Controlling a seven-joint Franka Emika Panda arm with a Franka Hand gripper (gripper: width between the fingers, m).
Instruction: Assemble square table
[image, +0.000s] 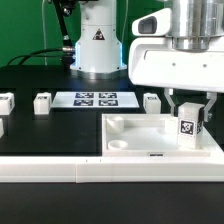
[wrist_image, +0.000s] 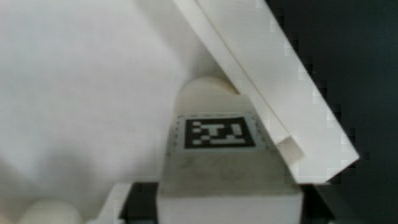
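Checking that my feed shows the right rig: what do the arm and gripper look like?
The gripper has a boxy white body and dark fingers. The arm's base is white and rounded, with a triangular warning sticker; black cables run behind.

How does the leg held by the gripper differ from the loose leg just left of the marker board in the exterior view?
The held leg is clamped between the gripper's fingers; the loose leg is untouched. The held leg stands upright over a corner of the square table; the loose leg rests on the black work surface, apart from it. Both are small white blocks.
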